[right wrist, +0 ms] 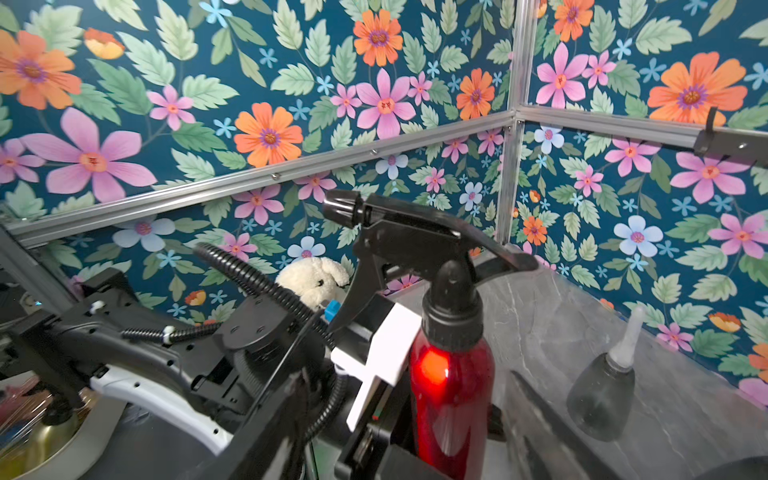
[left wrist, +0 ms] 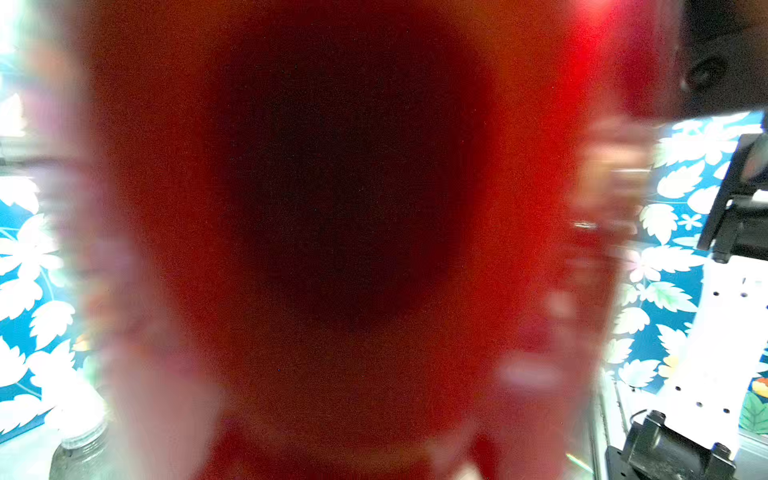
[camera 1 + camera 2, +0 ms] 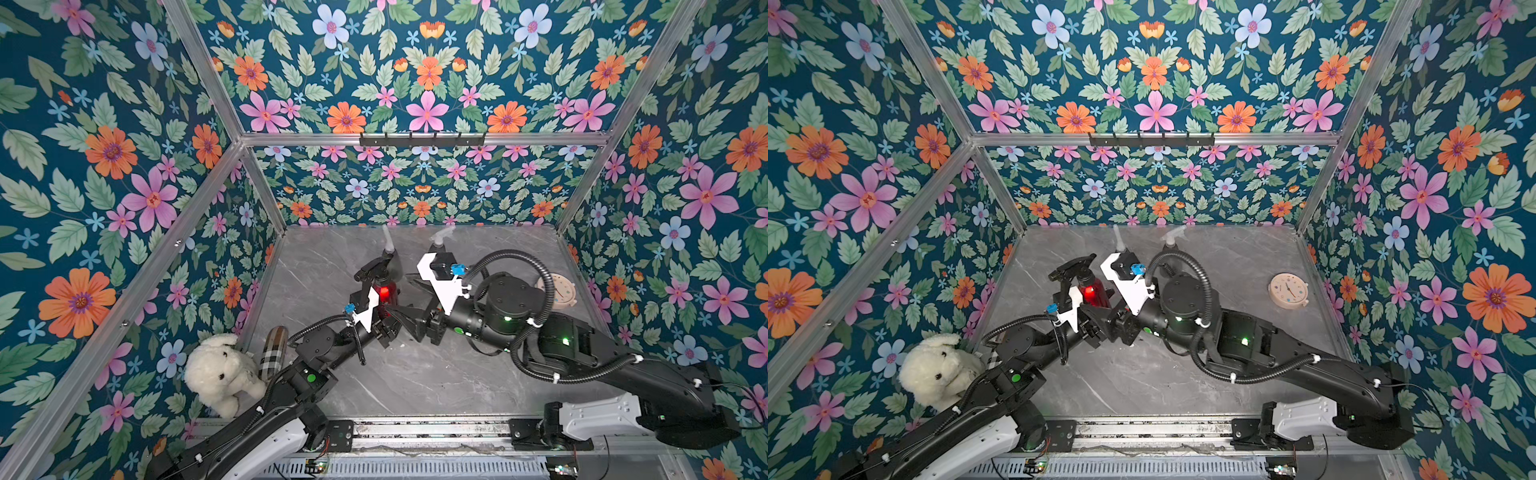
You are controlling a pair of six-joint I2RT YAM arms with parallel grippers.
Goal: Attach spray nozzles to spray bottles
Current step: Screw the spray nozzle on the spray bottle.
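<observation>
A slim red spray bottle [image 3: 384, 293] stands upright mid-table with a black spray nozzle [image 3: 374, 266] sitting on its neck. My left gripper [image 3: 380, 316] is shut on the bottle's lower body, and the bottle fills the left wrist view as a red blur [image 2: 353, 208]. My right gripper [image 3: 400, 295] is open, one finger on each side of the red bottle and clear of it. Two smoky-grey spray bottles stand behind, one [image 1: 600, 399] carrying a translucent nozzle [image 1: 627, 336], the other [image 3: 440, 249] partly hidden by my right wrist.
A white plush dog [image 3: 220, 374] and a plaid oblong case [image 3: 274, 349] lie at the front left corner. A round beige clock [image 3: 1288, 291] lies near the right wall. Floral walls with metal rails enclose the grey marble table [image 3: 415, 374].
</observation>
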